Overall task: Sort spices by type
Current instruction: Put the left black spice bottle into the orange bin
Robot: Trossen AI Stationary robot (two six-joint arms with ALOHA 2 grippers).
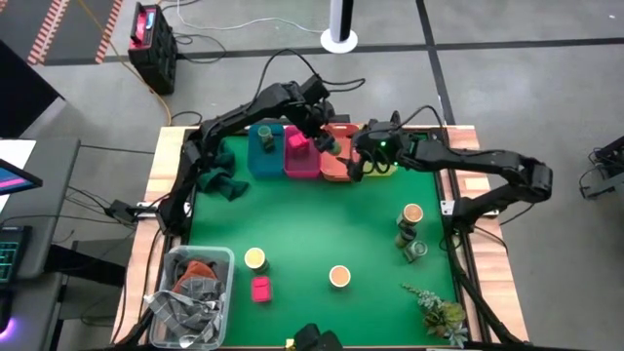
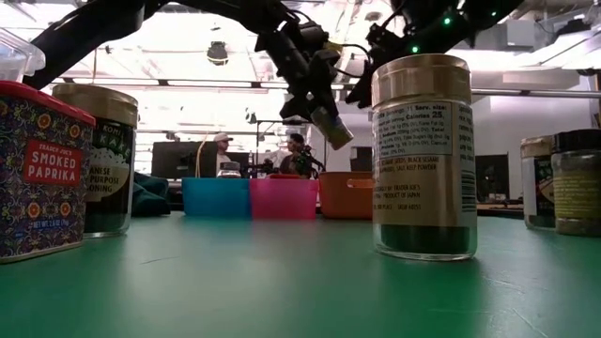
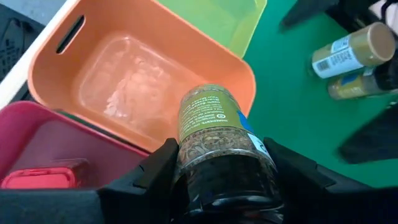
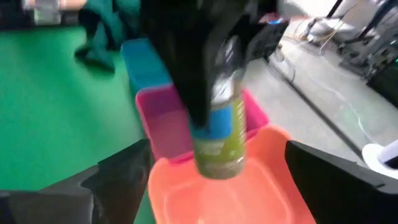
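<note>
We see a clear glass jar point(image 3: 219, 146) with a smooth paper label. The orange bin point(image 3: 124, 74) is shiny plastic. The desk point(image 2: 282, 282) has a flat, dull green top. The paprika box point(image 2: 42, 169) looks like printed tin.

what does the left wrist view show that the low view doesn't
Only the left wrist view: the inside of the orange bin, bare of spices, and a red-lidded box lying in the pink bin.

Only the low view: the smoked paprika tin and a tall jar up close on the table, with people in the room behind.

Both: the left gripper clamping a green-labelled spice jar above the bins.
</note>
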